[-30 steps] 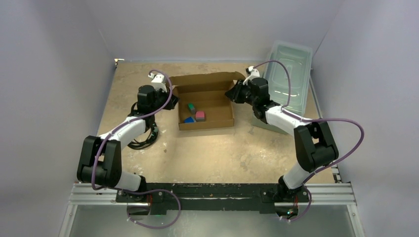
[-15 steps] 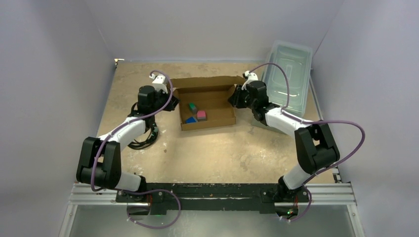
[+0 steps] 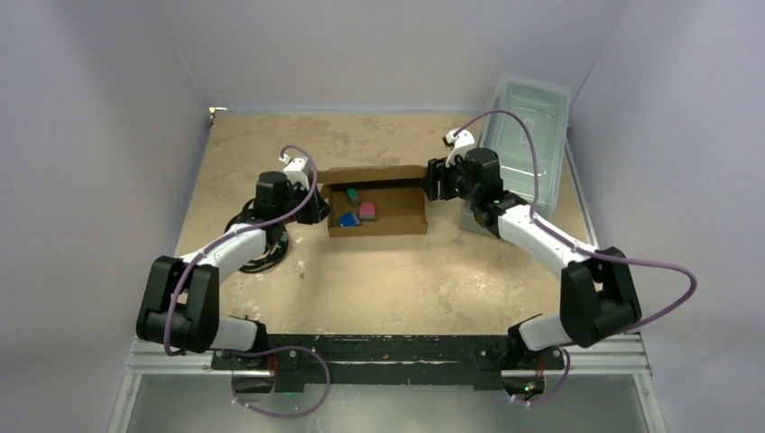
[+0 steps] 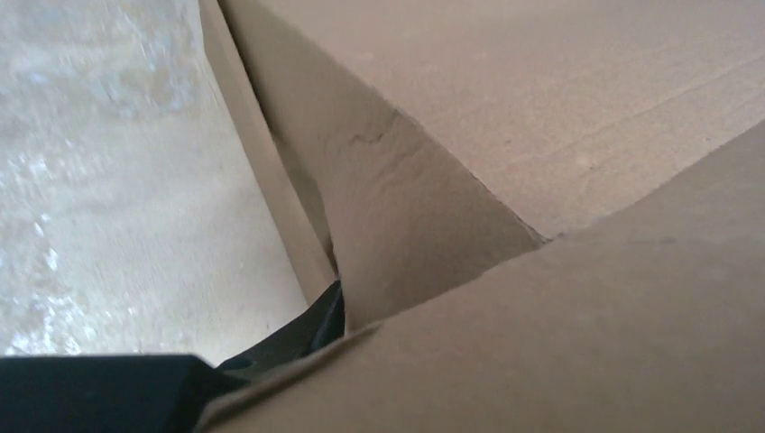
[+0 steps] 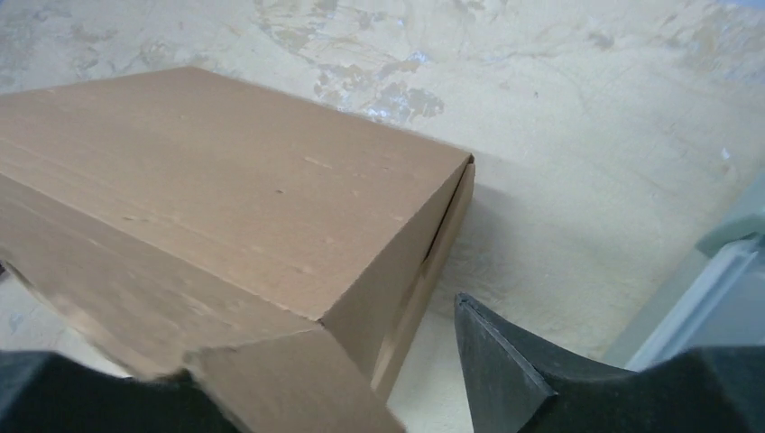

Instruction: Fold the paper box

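Top external: the paper box (image 3: pixel 383 215) sits on the table (image 3: pixel 379 289), lid half down, with the left gripper (image 3: pixel 313 209) and right gripper (image 3: pixel 435 180) at its 2 ends. Left wrist: cardboard fills it, so I cannot tell its grip. Right wrist: jaws apart by the lid corner. Next, I think, press the lid shut.

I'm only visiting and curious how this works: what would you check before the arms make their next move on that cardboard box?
1. Lid of paper box shut: not ok; blocks show from above.
2. All blocks inside: ok.
3. Opening of right fingers: ok; wide, one clear of the cardboard.
4. Grip of left fingers: cannot tell; cardboard fills that view.
5. Gap to clear bin: ok; apart from the box.
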Controlling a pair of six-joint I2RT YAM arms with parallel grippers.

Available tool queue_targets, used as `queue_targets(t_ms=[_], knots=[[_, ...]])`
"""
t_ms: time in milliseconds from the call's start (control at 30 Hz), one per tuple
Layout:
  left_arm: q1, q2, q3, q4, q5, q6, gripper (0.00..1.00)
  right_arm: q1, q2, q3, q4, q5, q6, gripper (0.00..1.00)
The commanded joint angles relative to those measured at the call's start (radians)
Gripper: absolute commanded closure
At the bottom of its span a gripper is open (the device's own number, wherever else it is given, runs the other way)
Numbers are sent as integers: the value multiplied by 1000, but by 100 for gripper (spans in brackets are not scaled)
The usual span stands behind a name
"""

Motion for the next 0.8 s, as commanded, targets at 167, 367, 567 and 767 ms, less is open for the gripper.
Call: queue_targets(t_ms=[167,367,567,767], knots=[[-4,-98,-28,-72,2,-31,67,-21,-144,-23,-83,-98,-196,31],[-2,-232,-56,-130,-15,-55,48,-61,-203,8,-225,-237,-371,26],[1,-460,-89,-321,-56,-118,38,-125,-306,18,-340,-421,-512,25],[1,-710,-12,-524,-74,-149,34,-131,-379,4,-462,-632,-690,17]])
